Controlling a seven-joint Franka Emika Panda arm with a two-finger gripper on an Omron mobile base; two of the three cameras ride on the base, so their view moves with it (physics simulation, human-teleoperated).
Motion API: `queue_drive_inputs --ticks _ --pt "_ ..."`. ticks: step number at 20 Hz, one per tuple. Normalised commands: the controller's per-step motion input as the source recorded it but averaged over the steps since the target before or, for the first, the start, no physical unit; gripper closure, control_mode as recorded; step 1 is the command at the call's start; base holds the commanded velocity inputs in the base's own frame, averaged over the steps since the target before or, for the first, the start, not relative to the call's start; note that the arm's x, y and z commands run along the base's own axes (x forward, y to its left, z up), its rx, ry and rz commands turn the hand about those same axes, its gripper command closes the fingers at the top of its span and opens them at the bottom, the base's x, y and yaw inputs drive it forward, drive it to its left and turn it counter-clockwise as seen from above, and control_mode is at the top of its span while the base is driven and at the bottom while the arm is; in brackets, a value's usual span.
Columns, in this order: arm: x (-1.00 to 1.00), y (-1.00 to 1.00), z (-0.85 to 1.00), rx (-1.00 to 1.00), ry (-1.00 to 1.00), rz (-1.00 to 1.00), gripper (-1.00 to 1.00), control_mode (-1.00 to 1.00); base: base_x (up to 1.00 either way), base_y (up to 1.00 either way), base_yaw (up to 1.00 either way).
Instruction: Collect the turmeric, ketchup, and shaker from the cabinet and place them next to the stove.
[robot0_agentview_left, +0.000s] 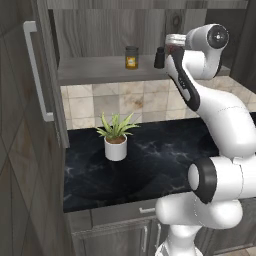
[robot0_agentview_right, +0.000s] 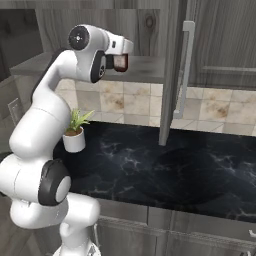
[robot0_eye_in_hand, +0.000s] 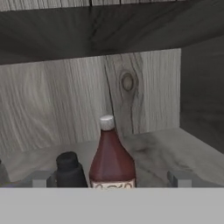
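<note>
The step in hand seems to be the first pick: the arm reaches up to the open cabinet (robot0_agentview_left: 100, 30) and the gripper (robot0_eye_in_hand: 109, 178) points at the ketchup (robot0_eye_in_hand: 111, 159), which stands upright on the shelf (robot0_eye_in_hand: 175, 148) at the lower centre of the hand view, between the two finger tips. The claw stands wide apart and holds nothing. The shaker (robot0_eye_in_hand: 69, 170) is just beside the ketchup, to its left in the hand view, so the left finger has only a narrow gap to enter; I judge this the tight place. On the right of the bottle the shelf is bare up to the side wall. In the left base view the turmeric (robot0_agentview_left: 131, 57) stands apart from the shaker (robot0_agentview_left: 159, 58), at the upper centre of the frame, near the front edge of the shelf. The next move probably calls for going forward a little and closing on the bottle's body. The open door (robot0_agentview_right: 172, 75) hangs in the upper right of the right base view, and below lies the dark counter (robot0_agentview_left: 150, 165) with a potted plant (robot0_agentview_left: 116, 137); I cannot see the stove.
</note>
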Motion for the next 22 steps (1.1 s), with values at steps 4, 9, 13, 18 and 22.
queue_drive_inputs --ticks 4,9,13,18,22 --pt "0.39 0.00 -0.01 0.00 0.03 0.00 -1.00 -1.00 0.00 0.00 0.00" --pt "0.22 0.00 -0.05 0.00 0.03 0.00 -1.00 -1.00 0.00 0.00 0.00" --pt "0.01 0.00 -0.01 0.00 0.00 0.00 -1.00 -1.00 0.00 0.00 0.00" --pt "0.09 0.00 0.00 0.00 0.00 0.00 -1.00 -1.00 0.00 0.00 0.00" --pt "0.17 0.00 0.00 0.00 0.00 0.00 -1.00 -1.00 0.00 0.00 0.00"
